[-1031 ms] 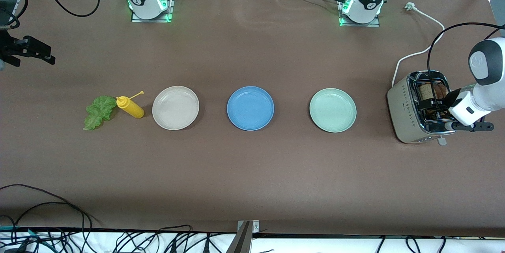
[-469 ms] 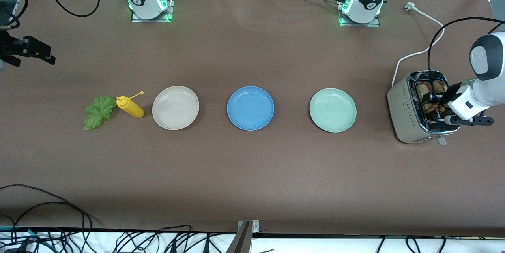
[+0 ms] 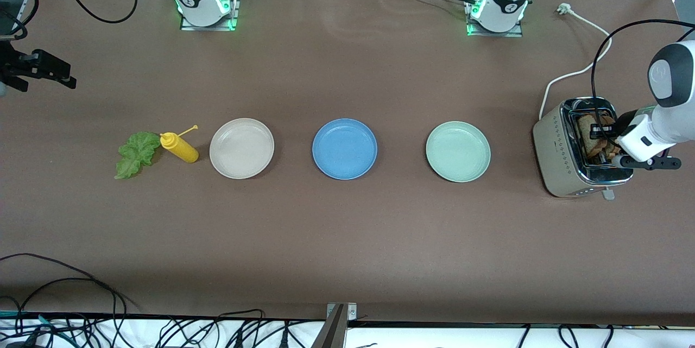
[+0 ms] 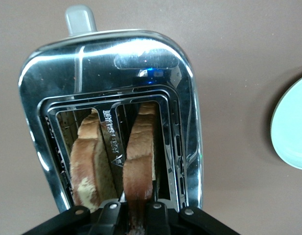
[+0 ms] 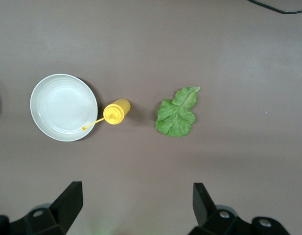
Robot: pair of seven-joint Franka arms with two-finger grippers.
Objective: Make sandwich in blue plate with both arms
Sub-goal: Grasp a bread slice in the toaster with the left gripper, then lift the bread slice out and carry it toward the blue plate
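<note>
Two brown bread slices stand in the slots of a silver toaster [image 3: 559, 160] at the left arm's end of the table. My left gripper [image 4: 136, 215] is over the toaster [image 4: 141, 58], shut on the top edge of one bread slice [image 4: 139, 147]; the other slice [image 4: 86, 161] stands free in the slot beside it. In the front view the left gripper [image 3: 598, 132] covers part of the bread [image 3: 591, 141]. The blue plate [image 3: 344, 149] lies bare mid-table. A green lettuce leaf [image 3: 134, 153] [image 5: 177, 111] lies toward the right arm's end. My right gripper [image 5: 136, 200] hangs open high above it, holding nothing.
A yellow squeeze bottle [image 3: 180, 147] [image 5: 116, 111] lies between the lettuce and a beige plate [image 3: 241, 148] [image 5: 63, 107]. A pale green plate [image 3: 457, 151] [image 4: 292, 127] sits between the blue plate and the toaster. The toaster's white cord [image 3: 581, 68] runs toward the robot bases.
My left gripper has shifted over the toaster and its jaws have closed onto one bread slice. The right arm has not moved.
</note>
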